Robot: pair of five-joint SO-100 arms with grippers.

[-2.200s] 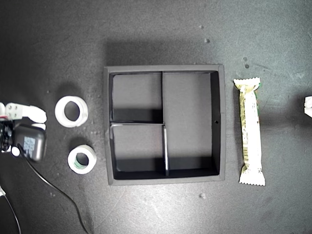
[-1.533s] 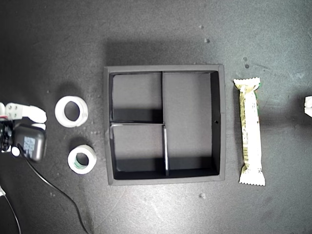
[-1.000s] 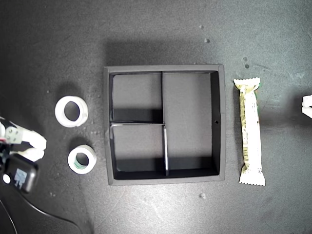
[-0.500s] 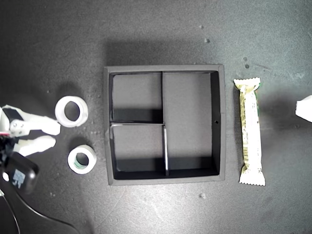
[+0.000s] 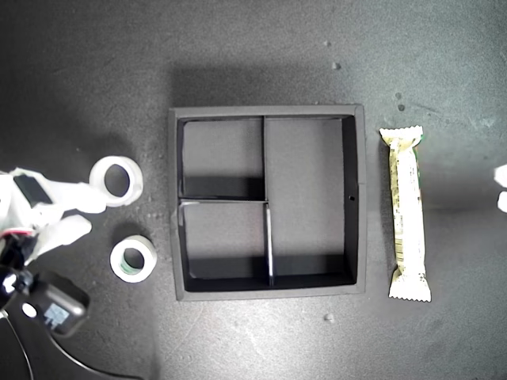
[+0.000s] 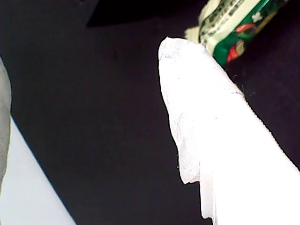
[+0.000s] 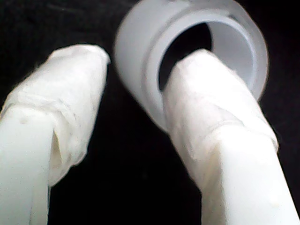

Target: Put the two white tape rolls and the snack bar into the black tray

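Second end effector point(image 5: 83, 214) at the exterior view's left edge: jaws spread, one finger point(image 7: 211, 122) over the plain white tape roll point(image 5: 116, 180), nothing clamped. Green-cored tape roll point(image 5: 133, 258) just below it, apart, flat on the dark worktop point(image 5: 253, 47). Black tray point(image 5: 268, 115) at centre, all three compartments bare. Snack bar point(image 5: 406, 214) lengthwise beside the tray's right wall, not touching. First end effector point(image 5: 500, 188) at the right edge, near the bar; state impossible to tell.

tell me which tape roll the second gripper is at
The plain white roll, farther up in the exterior view. My second gripper is open beside it; the roll with the green core lies apart.
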